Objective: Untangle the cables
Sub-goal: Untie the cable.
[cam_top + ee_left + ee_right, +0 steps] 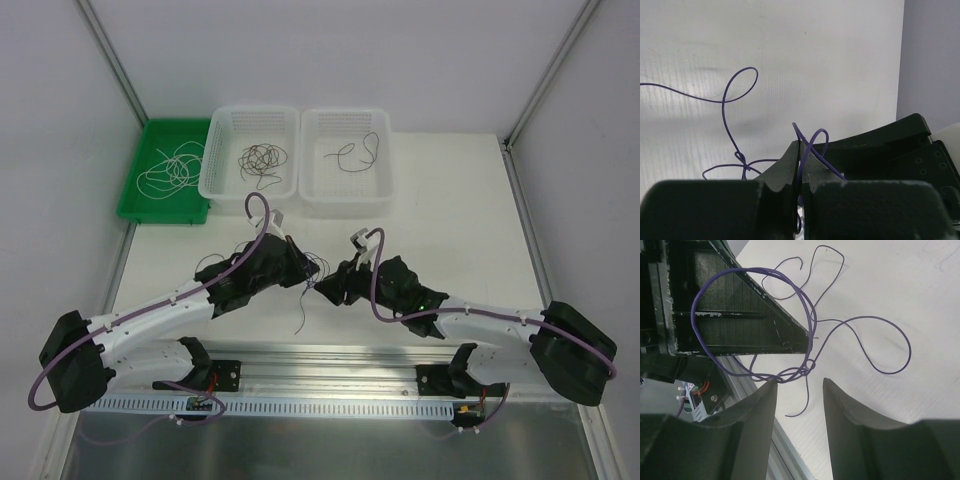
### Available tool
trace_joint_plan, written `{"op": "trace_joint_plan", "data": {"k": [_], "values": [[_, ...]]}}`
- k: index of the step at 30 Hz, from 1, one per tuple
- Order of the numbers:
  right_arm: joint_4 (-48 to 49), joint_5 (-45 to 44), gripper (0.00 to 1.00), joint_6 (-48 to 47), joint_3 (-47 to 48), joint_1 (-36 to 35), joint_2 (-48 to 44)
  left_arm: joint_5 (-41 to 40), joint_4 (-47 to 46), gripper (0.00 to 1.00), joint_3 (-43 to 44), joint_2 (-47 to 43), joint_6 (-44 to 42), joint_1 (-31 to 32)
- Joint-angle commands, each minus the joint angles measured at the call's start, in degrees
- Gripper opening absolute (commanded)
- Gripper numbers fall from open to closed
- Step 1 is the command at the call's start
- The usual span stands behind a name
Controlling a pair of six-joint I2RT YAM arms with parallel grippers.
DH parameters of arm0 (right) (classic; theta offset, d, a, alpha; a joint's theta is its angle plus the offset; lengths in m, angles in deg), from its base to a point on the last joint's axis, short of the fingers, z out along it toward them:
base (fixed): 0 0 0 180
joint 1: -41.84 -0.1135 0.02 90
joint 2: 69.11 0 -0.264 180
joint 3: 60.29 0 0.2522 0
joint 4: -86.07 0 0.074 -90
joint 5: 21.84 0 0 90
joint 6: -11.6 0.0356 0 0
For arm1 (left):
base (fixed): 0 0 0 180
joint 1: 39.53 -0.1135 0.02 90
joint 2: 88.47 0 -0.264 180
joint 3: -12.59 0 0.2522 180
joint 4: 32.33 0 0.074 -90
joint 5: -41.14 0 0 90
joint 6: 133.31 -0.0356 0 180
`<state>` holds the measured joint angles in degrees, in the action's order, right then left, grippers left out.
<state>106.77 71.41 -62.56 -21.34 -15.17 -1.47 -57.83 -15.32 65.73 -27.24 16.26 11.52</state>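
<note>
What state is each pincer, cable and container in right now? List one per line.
Left pincer: shut on the purple cable.
Right pincer: open, purple cable at one fingertip.
Purple cable: looped, knotted, not yet untangled.
Green tray: holds whitish cables, loosely coiled.
Left basket: holds a dark cable tangle.
Right basket: holds one loose dark cable.

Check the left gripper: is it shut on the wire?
Shut: on the left gripper, the fingers meet in its wrist view, pinching the purple wire between them.

Smooth-coated cables [807, 367]; matt white table [890, 290]
</note>
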Motion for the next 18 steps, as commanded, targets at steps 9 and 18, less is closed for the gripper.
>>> {"op": "trace_joint_plan", "data": {"k": [9,18], "values": [[4.7,-2.4,0.4,-1.7,-3.0,-0.1,-2.3,-2.5,-2.0,0.0,-1.1,-5.3,-3.8,0.5],[3.4,0.3,0.39,-5.6,-4.0,-0.2,-7.2,-0.3,-1.2,0.0,1.2,-3.8,-6.6,0.5]]}}
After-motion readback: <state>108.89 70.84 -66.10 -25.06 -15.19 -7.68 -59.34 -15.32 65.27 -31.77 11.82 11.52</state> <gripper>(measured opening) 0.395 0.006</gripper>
